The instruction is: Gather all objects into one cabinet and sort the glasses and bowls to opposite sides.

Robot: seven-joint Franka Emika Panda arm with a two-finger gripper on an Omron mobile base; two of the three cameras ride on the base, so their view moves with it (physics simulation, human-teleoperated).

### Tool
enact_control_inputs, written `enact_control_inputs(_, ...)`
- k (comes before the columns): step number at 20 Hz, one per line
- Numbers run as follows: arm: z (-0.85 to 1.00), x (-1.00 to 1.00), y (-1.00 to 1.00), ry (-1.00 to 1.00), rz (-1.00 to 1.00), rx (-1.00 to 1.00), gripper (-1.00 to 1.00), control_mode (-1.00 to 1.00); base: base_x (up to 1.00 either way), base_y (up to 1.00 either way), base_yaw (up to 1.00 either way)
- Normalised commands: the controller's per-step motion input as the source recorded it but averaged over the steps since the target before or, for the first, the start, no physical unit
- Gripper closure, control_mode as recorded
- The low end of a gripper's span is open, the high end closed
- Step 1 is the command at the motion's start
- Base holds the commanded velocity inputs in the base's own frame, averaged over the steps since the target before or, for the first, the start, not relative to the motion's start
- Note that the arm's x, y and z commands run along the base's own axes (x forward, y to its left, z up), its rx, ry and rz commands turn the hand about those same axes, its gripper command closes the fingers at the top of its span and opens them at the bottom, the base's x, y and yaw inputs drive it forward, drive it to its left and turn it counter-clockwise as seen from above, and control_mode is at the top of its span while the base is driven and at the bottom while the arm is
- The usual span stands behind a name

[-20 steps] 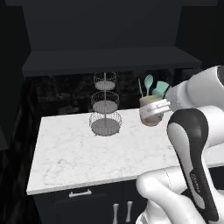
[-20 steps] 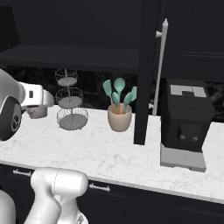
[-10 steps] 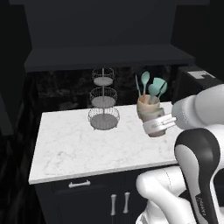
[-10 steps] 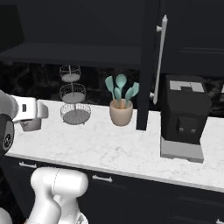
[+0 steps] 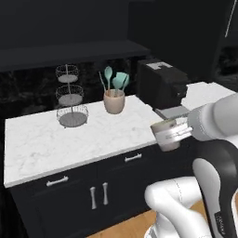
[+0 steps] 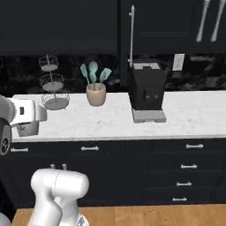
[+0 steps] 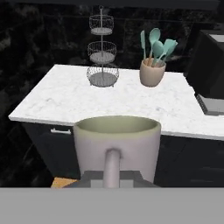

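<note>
A pale grey-beige handled cup with a greenish inside [image 7: 116, 148] is held upright nearest the hand camera, its handle turned toward the lens and pinched between the two dark fingers of the gripper [image 7: 113, 178] — the fingers stand close together on that handle. In the left base view the same cup [image 5: 166, 135] is seen at the end of the white arm, out in front of the counter edge and above the lower cabinet fronts, not resting on anything; in the right base view it [image 6: 28, 128] hangs just under the white hand at the left.

Beyond the cup lies the white marbled stone counter [image 7: 65, 100]. On it, toward the back, a three-tier wire basket stand [image 7: 102, 52] is set, and beside it a tan ceramic pot holding teal utensils [image 7: 152, 72]. Further along the counter a boxy black coffee machine on a grey tray [image 6: 146, 90] is placed. Behind and above — a matte black wall cabinet door with a slim silver bar handle [image 6: 131, 36] is seen edge-on, just beside the machine.
</note>
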Motion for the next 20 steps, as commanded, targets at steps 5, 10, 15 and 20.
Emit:
enact_control_inputs(5, 0.00, 0.00, 0.00, 0.00, 0.00, 0.00, 1.00, 1.00, 0.01, 0.02, -0.79)
enact_control_inputs(10, 0.00, 0.00, 0.00, 0.00, 0.00, 0.00, 1.00, 1.00, 0.06, 0.05, -0.86)
enact_control_inputs(15, 0.00, 0.00, 0.00, 0.00, 0.00, 0.00, 1.00, 1.00, 0.17, 0.00, -0.79)
enact_control_inputs(20, 0.00, 0.00, 0.00, 0.00, 0.00, 0.00, 1.00, 1.00, 0.38, -0.01, -0.67)
